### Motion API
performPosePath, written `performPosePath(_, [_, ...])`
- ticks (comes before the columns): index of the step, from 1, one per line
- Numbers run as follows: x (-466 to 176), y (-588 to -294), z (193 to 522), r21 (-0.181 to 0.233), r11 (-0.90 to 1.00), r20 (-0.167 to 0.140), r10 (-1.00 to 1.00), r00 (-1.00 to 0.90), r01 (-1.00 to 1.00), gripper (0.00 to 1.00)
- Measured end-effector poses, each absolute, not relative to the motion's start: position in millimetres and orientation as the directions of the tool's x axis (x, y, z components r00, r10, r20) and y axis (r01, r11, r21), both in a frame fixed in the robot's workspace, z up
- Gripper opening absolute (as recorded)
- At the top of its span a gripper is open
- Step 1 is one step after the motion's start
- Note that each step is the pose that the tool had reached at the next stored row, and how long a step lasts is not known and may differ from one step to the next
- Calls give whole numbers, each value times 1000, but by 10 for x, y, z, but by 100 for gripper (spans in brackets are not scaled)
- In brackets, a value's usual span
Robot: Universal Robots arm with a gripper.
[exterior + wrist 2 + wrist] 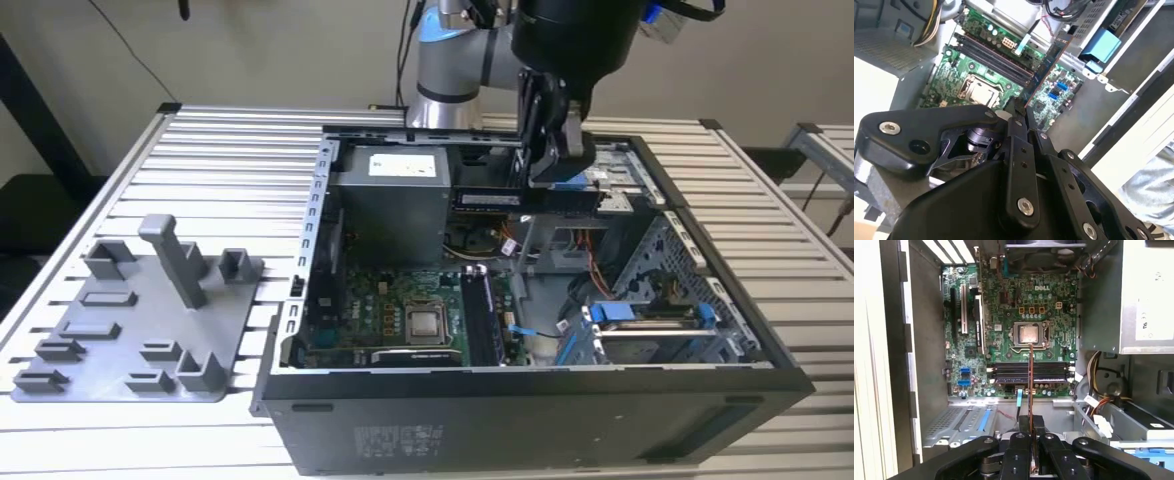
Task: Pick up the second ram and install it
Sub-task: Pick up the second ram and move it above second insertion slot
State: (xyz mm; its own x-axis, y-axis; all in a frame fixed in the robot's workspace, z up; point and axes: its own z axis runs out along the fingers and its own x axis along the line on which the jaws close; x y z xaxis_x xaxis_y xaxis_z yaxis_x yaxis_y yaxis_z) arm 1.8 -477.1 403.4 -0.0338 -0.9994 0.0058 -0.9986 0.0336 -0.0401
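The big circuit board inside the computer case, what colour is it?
Green. The motherboard shows best in the first wrist view.

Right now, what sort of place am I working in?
Probably a robotics lab bench set up for computer assembly: an open computer case sits on a slatted metal table, a grey tray of upright blocks lies beside it, and the gripper holds a memory stick above the motherboard.

Held end of second ram (1031, 385), buried within end effector (1032, 432)
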Motion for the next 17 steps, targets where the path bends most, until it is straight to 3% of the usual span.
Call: performPosePath(17, [-8,-4410,3989,-40,34,6,-999,-34,-999,14])
